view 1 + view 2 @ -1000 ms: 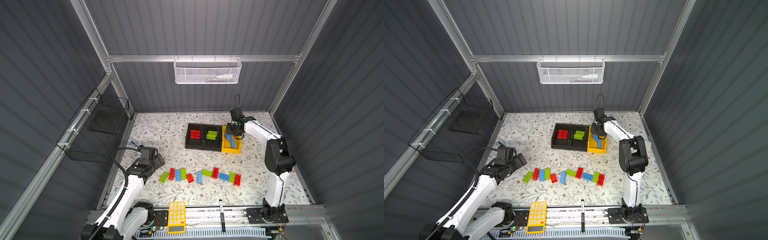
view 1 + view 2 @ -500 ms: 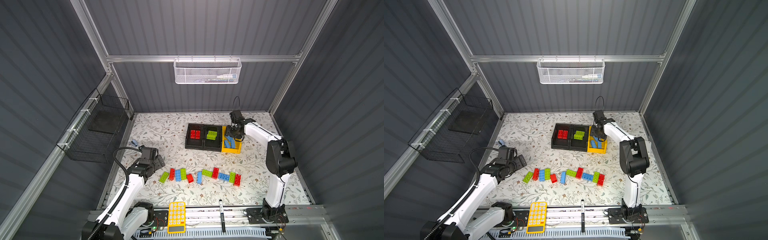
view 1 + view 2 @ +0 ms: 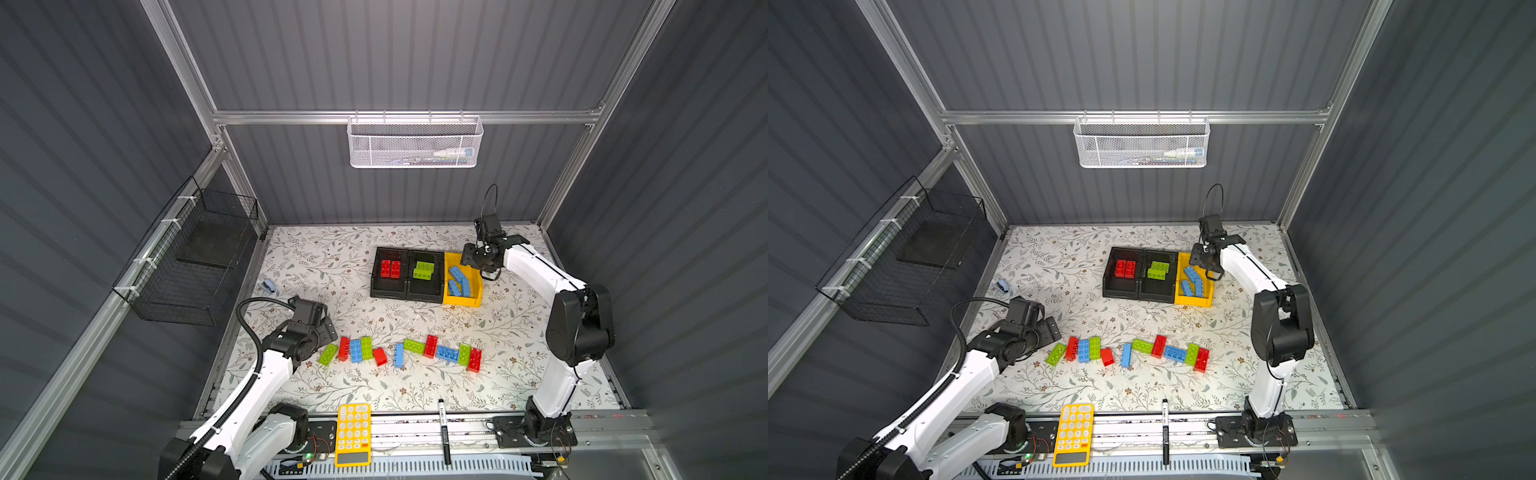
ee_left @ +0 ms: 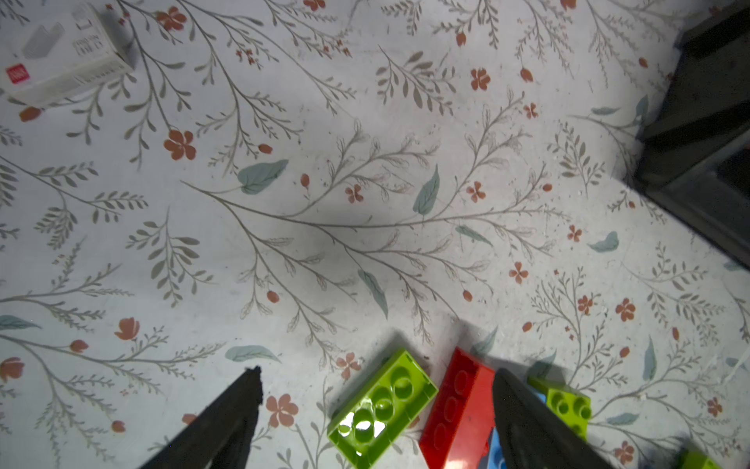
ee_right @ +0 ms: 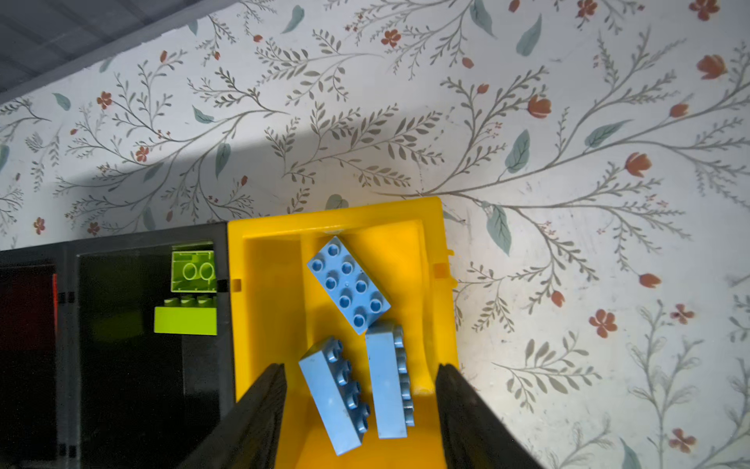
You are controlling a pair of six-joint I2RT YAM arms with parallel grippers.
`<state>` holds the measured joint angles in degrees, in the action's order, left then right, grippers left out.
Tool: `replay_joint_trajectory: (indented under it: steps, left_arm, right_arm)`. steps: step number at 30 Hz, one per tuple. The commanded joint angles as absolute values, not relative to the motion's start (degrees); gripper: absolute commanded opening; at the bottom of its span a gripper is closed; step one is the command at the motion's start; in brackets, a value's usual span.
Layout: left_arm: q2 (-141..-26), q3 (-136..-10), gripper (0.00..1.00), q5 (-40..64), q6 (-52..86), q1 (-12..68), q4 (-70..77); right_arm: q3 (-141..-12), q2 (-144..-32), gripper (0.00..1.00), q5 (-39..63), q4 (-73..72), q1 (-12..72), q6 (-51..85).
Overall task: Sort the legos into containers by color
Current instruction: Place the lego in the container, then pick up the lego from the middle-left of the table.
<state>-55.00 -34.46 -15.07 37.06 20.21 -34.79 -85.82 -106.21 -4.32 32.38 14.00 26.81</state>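
A row of loose red, green and blue legos (image 3: 399, 353) lies across the front of the table. My left gripper (image 3: 328, 328) hangs open at the row's left end. In the left wrist view the left gripper (image 4: 376, 372) has a green lego (image 4: 383, 406) between its fingers, untouched, and a red lego (image 4: 456, 410) beside it. My right gripper (image 5: 361, 367) is open and empty over the yellow container (image 5: 430, 227), where three blue legos (image 5: 349, 284) lie. The black container (image 3: 376, 274) holds red legos, and the one beside it (image 3: 426, 293) holds green ones.
A yellow calculator (image 3: 353, 432) and a black marker (image 3: 444, 428) lie on the front rail. A small white box (image 4: 61, 61) sits left of the containers. A black wire basket (image 3: 195, 257) hangs on the left wall, and a white mesh basket (image 3: 415, 143) on the back wall.
My right gripper has opened and let a blue lego go into the yellow container. The left gripper has shifted slightly toward the left end of the row.
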Motion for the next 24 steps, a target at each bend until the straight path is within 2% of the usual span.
replay_joint_trajectory:
  steps: [1, 7, 24]
  left_arm:
    - [-55.0, -33.8, 0.90, -17.0, 41.2, 22.9, -38.5]
    - [-53.2, -31.8, 0.90, -15.4, 43.3, 22.9, -39.5]
    - [-60.8, -30.0, 0.86, -11.7, 44.2, 23.4, -36.7]
  right_arm:
    - [-84.1, -104.6, 0.62, -4.4, 32.3, 13.7, 27.1]
    - [-81.8, -103.7, 0.62, -4.0, 31.5, 13.4, 27.8]
    - [-78.9, -102.7, 0.62, -3.2, 30.7, 12.6, 28.5]
